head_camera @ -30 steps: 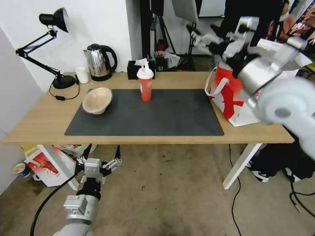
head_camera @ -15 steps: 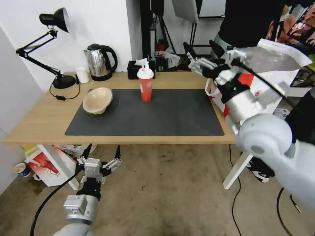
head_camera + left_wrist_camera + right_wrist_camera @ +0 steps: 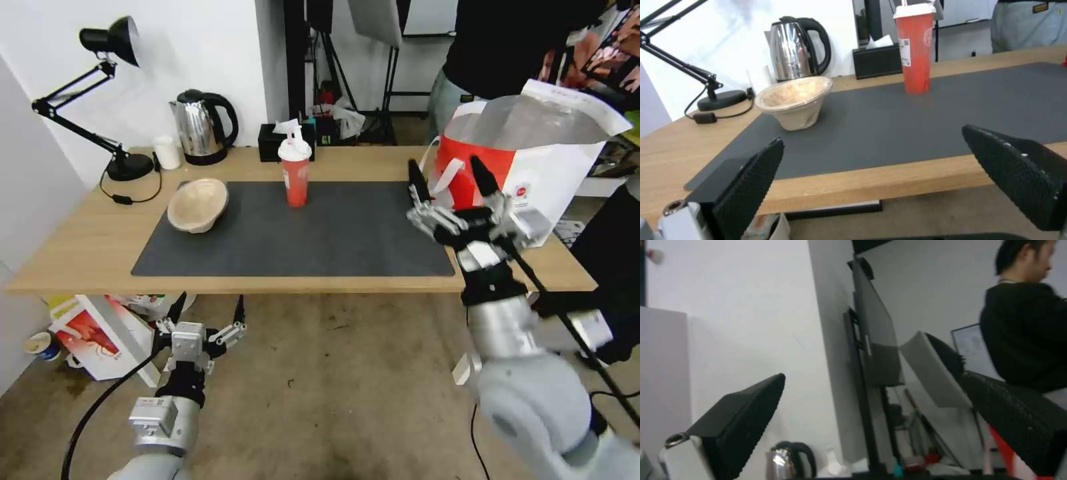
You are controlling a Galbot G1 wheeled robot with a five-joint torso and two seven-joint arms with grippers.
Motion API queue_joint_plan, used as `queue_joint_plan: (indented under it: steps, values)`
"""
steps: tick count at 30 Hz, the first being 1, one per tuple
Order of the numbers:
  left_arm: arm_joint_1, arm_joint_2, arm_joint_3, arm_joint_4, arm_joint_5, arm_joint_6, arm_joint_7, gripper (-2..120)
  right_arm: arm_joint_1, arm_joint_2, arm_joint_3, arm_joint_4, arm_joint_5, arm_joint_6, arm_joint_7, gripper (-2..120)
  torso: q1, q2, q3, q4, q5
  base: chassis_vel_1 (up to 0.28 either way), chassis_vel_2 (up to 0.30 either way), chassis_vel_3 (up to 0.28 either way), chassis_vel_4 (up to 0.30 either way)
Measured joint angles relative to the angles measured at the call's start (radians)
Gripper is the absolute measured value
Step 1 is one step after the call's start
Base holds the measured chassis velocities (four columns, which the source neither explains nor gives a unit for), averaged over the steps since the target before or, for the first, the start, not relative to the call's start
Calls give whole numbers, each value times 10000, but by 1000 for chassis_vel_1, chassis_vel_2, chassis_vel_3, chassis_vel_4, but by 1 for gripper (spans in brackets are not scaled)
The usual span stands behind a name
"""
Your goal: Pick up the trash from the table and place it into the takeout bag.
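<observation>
Overhead, right gripper (image 3: 447, 177) spread beside takeout bag (image 3: 533, 167) (wrist view: wall, kettle)

1. The takeout bag (image 3: 533, 167) hides the tabletop's (image 3: 80, 247) far right corner, and its lower left side is covered by the right pincer (image 3: 448, 183).
2. The bag's contents cannot be seen.
3. The red drink cup's (image 3: 916, 50) straw is cut off in the left wrist view.

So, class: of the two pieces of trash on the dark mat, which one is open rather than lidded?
The beige pulp bowl at the mat's left end: it stands upright, its opening facing up. The red drink cup with lid and straw stands upright.
</observation>
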Motion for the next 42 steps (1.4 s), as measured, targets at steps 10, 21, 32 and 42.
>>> queue_joint_plan:
  steps: [10, 21, 32, 42]
  values:
    - [0, -1, -1, 0, 0, 0, 0, 100, -3110, 1568, -38, 523, -3398, 448, 1063, 100, 1, 1, 0, 4, 1, 0, 0, 0, 0]
    - [0, 0, 0, 0, 0, 0, 0, 100, -4026, 1847, -442, -179, -4738, 93, 2311, 100, 2, 0, 1, 3, 2, 0, 0, 0, 0]
    - [0, 0, 0, 0, 0, 0, 0, 100, -4189, 1772, -683, -611, -4686, 186, 2427, 100, 4, 0, 1, 3, 3, 0, 0, 0, 0]
    - [0, 0, 0, 0, 0, 0, 0, 100, -4414, 1673, -797, -715, -4825, 252, 2521, 100, 3, 0, 1, 2, 1, 0, 0, 0, 0]
